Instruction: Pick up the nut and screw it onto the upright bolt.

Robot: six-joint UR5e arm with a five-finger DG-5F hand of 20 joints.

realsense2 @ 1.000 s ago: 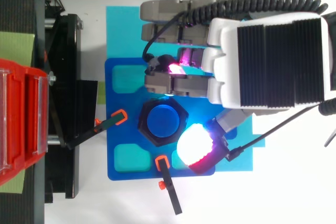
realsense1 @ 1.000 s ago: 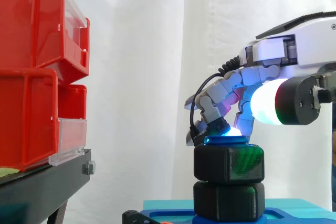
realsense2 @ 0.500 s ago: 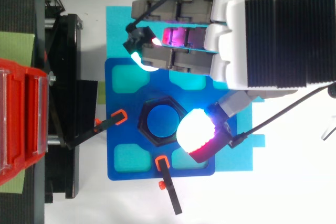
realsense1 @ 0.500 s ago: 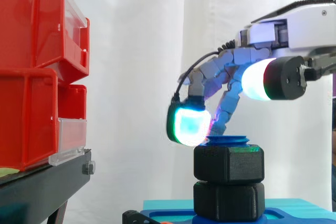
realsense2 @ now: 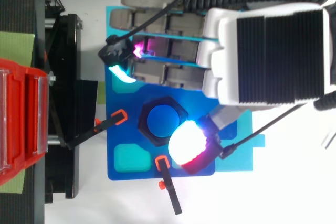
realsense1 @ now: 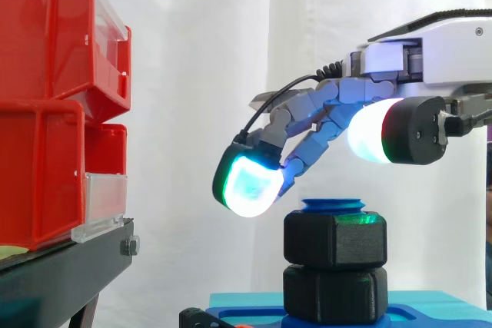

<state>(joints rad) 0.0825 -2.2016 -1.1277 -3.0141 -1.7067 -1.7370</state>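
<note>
A black hexagonal nut (realsense1: 335, 239) sits on the upright blue bolt (realsense1: 333, 206), above a second black nut (realsense1: 335, 293) at the bolt's foot. From above, the nut (realsense2: 147, 111) rings the blue bolt top (realsense2: 160, 120). The bolt stands on a blue base plate (realsense2: 119, 135). My hand (realsense1: 430, 67) hovers above and to the right of the bolt, fingers stretched out and relaxed, holding nothing. One glowing fingertip (realsense1: 246, 184) hangs left of the bolt top, clear of the nut. The thumb pad (realsense2: 187, 142) glows white just beside the nut.
Red bins (realsense1: 54, 105) are stacked on a black stand (realsense1: 69, 274) at the left. Two black clamps with orange tips (realsense2: 118, 117) hold the base plate. A cyan sheet (realsense2: 114, 19) lies under the plate.
My fingers have left the top of the nut, straightened and spread to the left. The hand has risen slightly. The nut stays on the bolt.
</note>
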